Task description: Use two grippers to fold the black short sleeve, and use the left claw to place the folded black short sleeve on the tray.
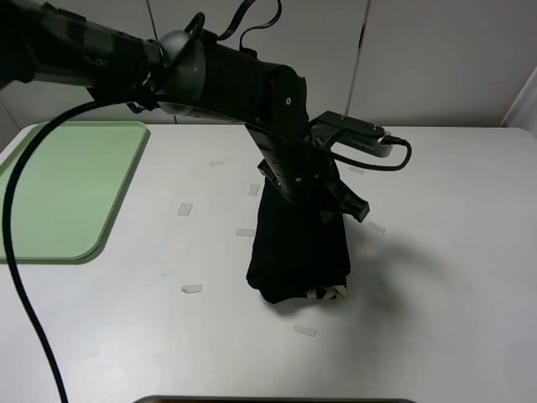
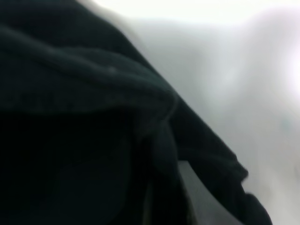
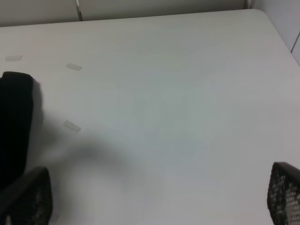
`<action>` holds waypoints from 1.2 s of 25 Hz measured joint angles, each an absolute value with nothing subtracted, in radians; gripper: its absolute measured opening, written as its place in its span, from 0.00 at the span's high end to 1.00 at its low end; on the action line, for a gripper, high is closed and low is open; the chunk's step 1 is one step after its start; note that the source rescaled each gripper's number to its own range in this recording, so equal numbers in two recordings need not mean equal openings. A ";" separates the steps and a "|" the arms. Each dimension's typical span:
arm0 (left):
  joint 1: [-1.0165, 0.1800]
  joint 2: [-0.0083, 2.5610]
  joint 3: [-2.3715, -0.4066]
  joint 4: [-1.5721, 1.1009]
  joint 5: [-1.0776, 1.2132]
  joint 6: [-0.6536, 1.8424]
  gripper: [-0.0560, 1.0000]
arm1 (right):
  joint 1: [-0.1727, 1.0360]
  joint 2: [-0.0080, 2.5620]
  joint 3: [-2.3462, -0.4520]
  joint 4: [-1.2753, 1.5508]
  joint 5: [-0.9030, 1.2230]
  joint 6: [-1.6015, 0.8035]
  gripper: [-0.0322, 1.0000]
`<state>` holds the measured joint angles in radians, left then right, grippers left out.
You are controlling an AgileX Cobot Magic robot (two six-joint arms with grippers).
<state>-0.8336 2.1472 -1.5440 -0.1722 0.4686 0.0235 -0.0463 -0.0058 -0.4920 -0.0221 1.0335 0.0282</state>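
Note:
The black short sleeve (image 1: 298, 260) hangs as a folded bundle from my left gripper (image 1: 312, 201), which reaches across the middle of the table and is shut on the cloth's top. The bundle's lower end touches the table, where a pale bit of print shows. In the left wrist view the black short sleeve (image 2: 93, 117) fills most of the picture and hides the fingers. The pale green tray (image 1: 67, 189) lies flat at the far left, apart from the shirt. My right gripper (image 3: 157, 201) stands open over bare table, nothing between its fingertips (image 3: 28, 197); the black short sleeve (image 3: 16, 122) is off to its side.
Several small pale tape marks (image 1: 191, 289) dot the white table (image 1: 445, 277) around the shirt. A pale wall runs behind the table's far edge. A dark edge (image 1: 277, 400) shows at the very front.

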 joint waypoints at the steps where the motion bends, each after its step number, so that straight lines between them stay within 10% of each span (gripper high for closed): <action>1: -0.835 2.151 -1.544 -0.184 0.445 0.023 0.90 | -0.046 -0.006 -0.492 -0.022 1.033 0.028 0.00; 6: -0.836 2.157 -1.544 -0.224 0.374 0.023 0.71 | -0.046 -0.006 -0.492 -0.022 1.033 0.028 0.00; 10: -0.836 2.157 -1.544 -0.225 0.354 0.023 0.18 | -0.046 -0.006 -0.492 -0.022 1.033 0.028 0.00; 12: -0.836 2.157 -1.544 -0.225 0.346 0.023 0.07 | -0.046 -0.006 -0.492 -0.022 1.033 0.028 0.00; 30: -0.812 2.147 -1.702 -0.154 0.721 0.023 0.00 | -0.046 -0.006 -0.492 -0.022 1.033 0.028 0.00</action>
<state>-0.8123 2.1473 -1.7024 -0.1538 0.7208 0.0235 -0.0463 -0.0058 -0.4920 -0.0221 1.0335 0.0282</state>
